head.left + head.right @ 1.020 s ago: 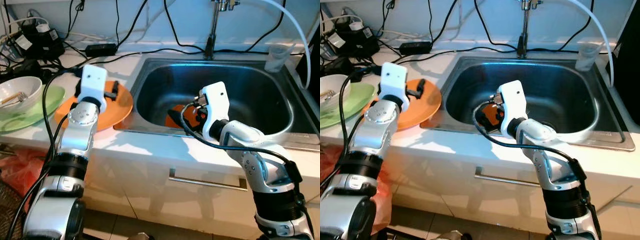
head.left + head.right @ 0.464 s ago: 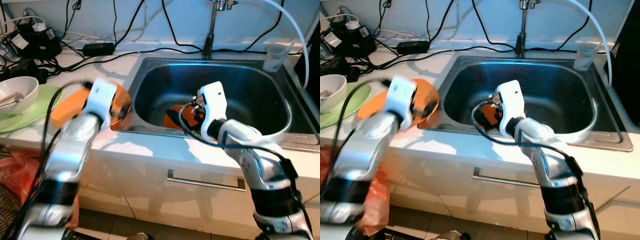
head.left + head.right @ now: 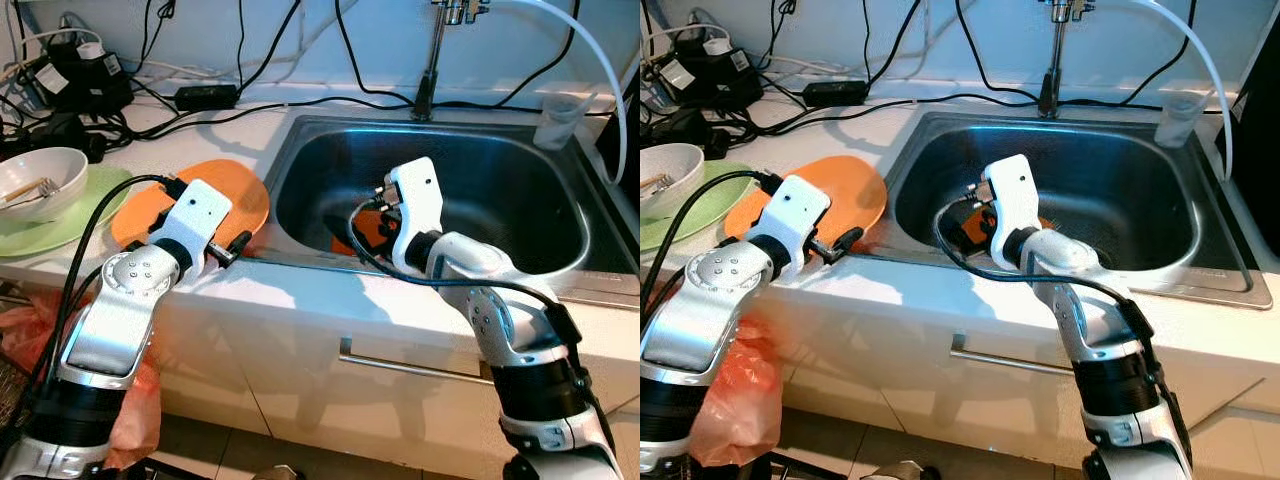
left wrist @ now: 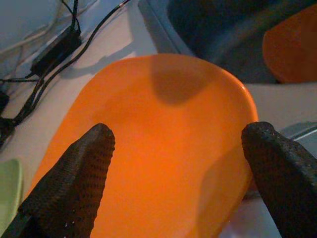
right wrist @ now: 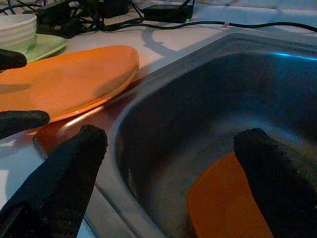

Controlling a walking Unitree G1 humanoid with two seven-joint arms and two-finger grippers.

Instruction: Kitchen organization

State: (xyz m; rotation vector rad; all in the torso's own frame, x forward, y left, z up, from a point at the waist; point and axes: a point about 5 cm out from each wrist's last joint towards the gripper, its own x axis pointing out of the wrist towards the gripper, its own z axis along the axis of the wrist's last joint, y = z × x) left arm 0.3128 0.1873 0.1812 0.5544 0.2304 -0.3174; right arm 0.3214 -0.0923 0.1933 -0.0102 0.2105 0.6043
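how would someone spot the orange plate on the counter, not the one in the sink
Find the steel sink; on the white counter against its left rim lies the orange plate, flat and oval. The left gripper hovers at its near edge, and the neighbouring green plate carries a white bowl.

I see a plain orange plate [image 3: 215, 190] on the white counter [image 3: 300, 290], left of the steel-grey sink [image 3: 560, 250]. A second orange piece [image 5: 225, 208] lies in the dark basin. At far left, a white bowl [image 3: 45, 180] sits on a pale green plate [image 3: 60, 225]. Black cables [image 3: 250, 100] cross the far counter.
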